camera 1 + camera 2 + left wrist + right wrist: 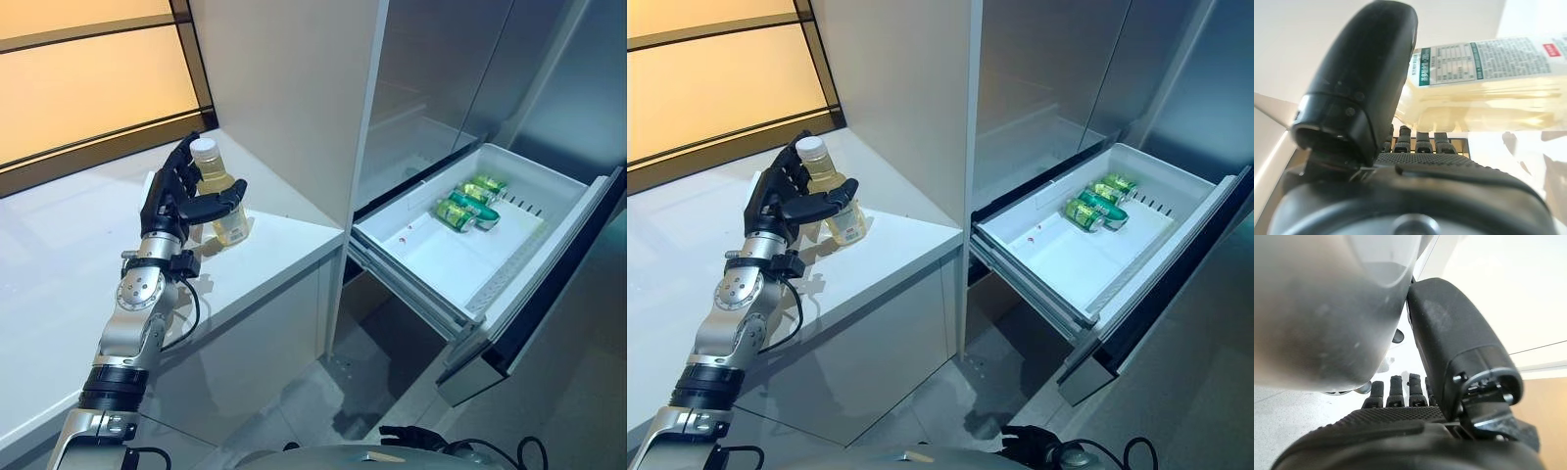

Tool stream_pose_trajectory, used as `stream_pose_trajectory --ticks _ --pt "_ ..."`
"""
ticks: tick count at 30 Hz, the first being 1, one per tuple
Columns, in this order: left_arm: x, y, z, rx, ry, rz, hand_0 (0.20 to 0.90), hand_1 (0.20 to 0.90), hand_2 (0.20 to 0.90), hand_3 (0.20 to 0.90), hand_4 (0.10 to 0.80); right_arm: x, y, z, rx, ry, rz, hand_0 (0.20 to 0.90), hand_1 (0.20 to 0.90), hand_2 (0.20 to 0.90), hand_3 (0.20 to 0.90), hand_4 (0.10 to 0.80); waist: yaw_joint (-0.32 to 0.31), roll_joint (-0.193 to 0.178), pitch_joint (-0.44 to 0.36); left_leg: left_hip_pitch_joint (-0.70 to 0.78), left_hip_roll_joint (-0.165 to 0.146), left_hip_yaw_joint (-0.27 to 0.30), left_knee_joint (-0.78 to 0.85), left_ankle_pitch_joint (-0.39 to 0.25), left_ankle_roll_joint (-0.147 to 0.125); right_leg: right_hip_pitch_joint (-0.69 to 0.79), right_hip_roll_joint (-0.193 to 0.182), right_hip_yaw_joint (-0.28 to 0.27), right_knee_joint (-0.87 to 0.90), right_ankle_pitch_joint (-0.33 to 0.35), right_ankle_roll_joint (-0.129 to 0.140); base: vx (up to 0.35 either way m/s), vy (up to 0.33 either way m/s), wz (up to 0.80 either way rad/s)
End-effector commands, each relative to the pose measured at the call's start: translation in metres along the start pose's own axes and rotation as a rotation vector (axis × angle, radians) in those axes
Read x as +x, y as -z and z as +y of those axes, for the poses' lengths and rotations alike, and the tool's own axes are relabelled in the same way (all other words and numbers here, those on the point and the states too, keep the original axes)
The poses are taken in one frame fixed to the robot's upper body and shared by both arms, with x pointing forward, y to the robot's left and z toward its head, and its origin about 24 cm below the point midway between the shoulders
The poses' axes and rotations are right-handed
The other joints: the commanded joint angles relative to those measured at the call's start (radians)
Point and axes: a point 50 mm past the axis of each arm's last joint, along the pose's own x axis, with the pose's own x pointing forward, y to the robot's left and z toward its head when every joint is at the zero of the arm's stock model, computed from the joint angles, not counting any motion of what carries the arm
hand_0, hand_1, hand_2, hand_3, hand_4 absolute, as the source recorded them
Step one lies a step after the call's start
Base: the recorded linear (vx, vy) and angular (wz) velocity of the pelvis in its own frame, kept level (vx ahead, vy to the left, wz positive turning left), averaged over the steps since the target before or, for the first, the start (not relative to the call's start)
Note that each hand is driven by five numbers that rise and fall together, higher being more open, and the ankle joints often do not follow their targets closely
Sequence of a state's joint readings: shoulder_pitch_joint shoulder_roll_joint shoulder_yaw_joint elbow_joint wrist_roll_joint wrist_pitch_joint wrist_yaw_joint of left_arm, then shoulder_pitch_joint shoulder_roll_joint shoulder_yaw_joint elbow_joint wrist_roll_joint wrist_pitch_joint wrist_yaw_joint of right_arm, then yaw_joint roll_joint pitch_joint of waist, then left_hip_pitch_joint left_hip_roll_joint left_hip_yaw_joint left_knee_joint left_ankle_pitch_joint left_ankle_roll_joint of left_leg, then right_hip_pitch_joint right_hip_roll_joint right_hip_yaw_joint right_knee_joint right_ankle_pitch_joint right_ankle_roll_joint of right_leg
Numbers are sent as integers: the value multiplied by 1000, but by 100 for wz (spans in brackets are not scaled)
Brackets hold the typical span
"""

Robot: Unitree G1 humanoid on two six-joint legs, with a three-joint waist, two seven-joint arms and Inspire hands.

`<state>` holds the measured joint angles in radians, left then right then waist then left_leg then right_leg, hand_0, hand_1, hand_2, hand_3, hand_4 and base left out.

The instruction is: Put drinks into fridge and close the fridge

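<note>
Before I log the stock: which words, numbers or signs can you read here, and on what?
Bottle in the left hand: label with a printed table and a red mark, too small to read.
Green cans in the fridge drawer: print too small to read.
Nothing else bears text.

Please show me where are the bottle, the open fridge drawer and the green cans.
bottle (231, 223), left eye view, lower body under the thumb.
fridge drawer (436, 266), left eye view, bare white floor.
green cans (456, 214), left eye view, side of the nearest can.
</note>
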<state>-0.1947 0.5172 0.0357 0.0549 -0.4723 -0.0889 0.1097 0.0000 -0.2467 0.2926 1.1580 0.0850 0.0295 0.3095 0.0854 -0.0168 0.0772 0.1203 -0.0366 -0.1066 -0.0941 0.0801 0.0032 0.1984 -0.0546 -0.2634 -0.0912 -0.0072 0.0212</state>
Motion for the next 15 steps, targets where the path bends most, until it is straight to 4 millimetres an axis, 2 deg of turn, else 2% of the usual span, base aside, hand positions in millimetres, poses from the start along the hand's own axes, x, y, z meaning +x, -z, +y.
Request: stream_pose_trajectory --ticks 1,15 --pt "20 -40 4 16 -37 -214 900 900 900 900 800 1 -2 6 -76 -46 7 900 900 900 900 800 -9 9 -31 48 7 112 7 -101 13 -23 -25 40 78 -24 37 8 17 -12" --pt "22 -38 13 15 -105 -218 900 900 900 900 800 0 -5 7 -90 -51 7 900 900 900 900 800 -26 8 -29 53 4 126 7 -106 17 -26 -26 57 79 -22 43 3 5 -2"
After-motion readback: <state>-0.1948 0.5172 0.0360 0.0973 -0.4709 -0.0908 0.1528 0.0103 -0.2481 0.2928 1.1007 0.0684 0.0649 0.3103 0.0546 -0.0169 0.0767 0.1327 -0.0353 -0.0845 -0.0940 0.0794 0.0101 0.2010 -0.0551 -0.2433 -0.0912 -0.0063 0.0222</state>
